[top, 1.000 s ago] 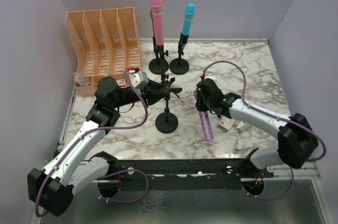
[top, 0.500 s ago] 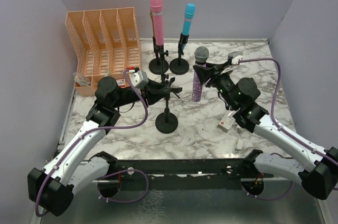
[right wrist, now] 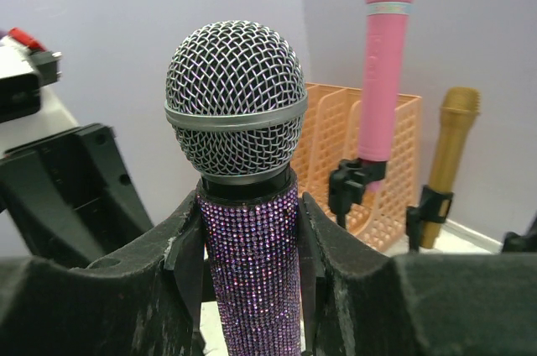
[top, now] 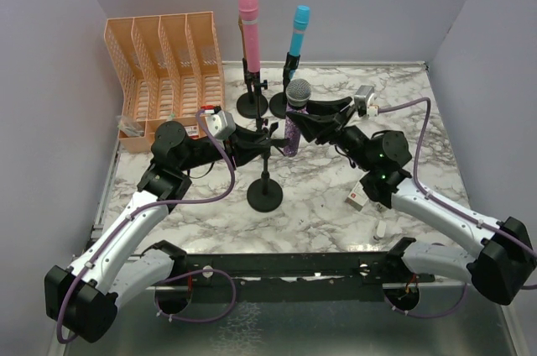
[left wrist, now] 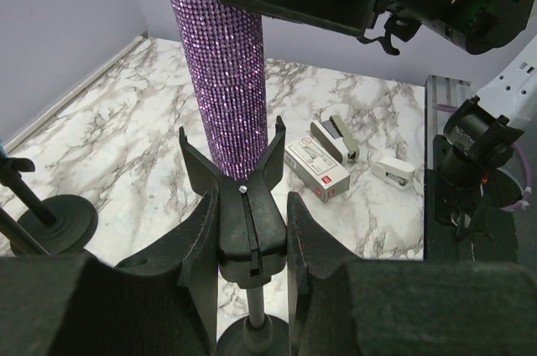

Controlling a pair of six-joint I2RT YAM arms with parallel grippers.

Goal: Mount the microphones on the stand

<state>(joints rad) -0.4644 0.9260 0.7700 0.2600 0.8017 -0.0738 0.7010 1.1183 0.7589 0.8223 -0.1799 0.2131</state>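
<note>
**Upright purple microphone [top: 292, 131] held at stand clip [left wrist: 243, 205]**

The microphone is gripped by the right pincer [right wrist: 249, 265], closed on its glittery body. The clip is clamped by the left pincer [left wrist: 252, 245]. The microphone stands just behind its fork, seemingly unseated.

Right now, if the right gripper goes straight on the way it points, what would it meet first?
Probably the clip of the near stand, which the left gripper holds. The right gripper points left with the purple microphone in its grip, and that microphone would touch first. Depth is unclear.
</note>
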